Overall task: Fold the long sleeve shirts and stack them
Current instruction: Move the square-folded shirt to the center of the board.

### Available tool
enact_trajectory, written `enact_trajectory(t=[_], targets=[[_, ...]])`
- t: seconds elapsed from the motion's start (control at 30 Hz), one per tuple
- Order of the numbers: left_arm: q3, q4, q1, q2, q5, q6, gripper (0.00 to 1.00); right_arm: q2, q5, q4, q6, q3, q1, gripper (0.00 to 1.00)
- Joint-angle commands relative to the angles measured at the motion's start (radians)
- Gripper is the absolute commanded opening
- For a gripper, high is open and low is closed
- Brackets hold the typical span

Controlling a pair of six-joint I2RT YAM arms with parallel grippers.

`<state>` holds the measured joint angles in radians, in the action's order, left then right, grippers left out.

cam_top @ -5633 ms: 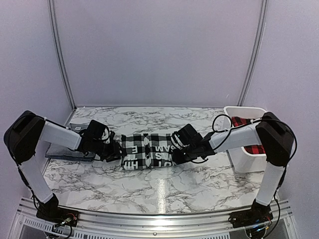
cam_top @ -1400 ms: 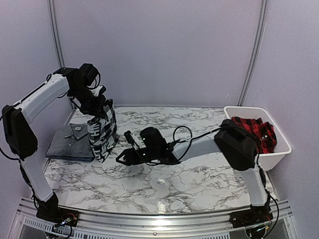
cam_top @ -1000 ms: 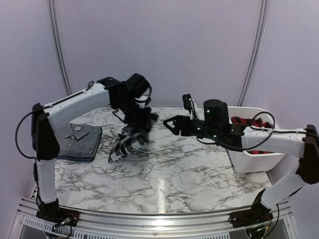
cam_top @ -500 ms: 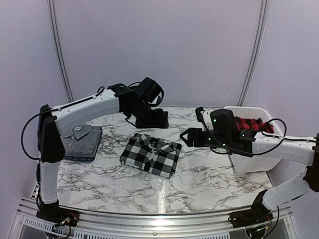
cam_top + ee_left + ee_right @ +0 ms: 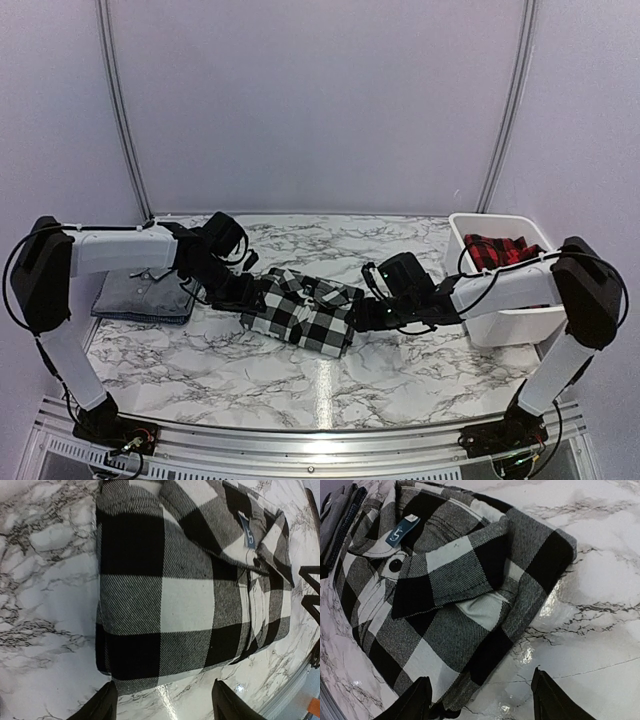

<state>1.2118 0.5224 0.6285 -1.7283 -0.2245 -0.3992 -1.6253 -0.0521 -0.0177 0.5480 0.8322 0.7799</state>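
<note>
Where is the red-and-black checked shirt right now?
The red-and-black checked shirt lies bunched inside the white bin at the right edge of the table, seen in the top view.

We see matt, twill-woven cloth with a soft nap in the black-and-white checked flannel shirt [image 5: 175, 595]; the marble-patterned tabletop [image 5: 600, 580] is smooth and glossy, mirroring light; the white bin [image 5: 510, 328] looks plastic.

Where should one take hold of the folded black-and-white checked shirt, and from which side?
By its two ends, low at the table: left gripper from the left, right gripper from the right. The checked shirt lies flat in layers; a one-sided grip may unfold it.
</note>
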Motion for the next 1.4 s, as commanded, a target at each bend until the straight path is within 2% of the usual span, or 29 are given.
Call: enact_trajectory(t=[0.0,0.37,0.53,0.73,0.97,1.1,1.27,1.37], targets=[[-0.061,-0.100,0.000,-0.003,-0.099,0.058,0.64,-0.046,-0.061,0.088,0.029,0.004,-0.024,0.63],[-0.132,-0.156,0.014,-0.040,-0.084,0.010,0.50,-0.158,-0.129,0.114,0.013,0.057,-0.063,0.57],[-0.143,-0.188,0.078,-0.040,-0.082,-0.052,0.46,-0.168,-0.134,0.100,-0.001,0.062,-0.113,0.44],[-0.112,-0.209,0.158,-0.058,-0.029,-0.129,0.46,-0.152,-0.151,0.072,-0.048,0.055,-0.199,0.40],[-0.133,-0.201,0.146,0.050,0.149,-0.189,0.50,-0.130,-0.187,0.039,-0.077,0.070,-0.198,0.51],[-0.155,-0.170,0.120,0.137,0.253,-0.200,0.53,-0.133,-0.190,0.035,-0.078,0.074,-0.180,0.53],[-0.187,-0.120,0.041,0.201,0.308,-0.193,0.54,-0.180,-0.181,0.022,-0.080,0.102,-0.152,0.50],[-0.189,-0.080,0.004,0.213,0.349,-0.173,0.54,-0.208,-0.175,0.022,-0.081,0.124,-0.136,0.42]])
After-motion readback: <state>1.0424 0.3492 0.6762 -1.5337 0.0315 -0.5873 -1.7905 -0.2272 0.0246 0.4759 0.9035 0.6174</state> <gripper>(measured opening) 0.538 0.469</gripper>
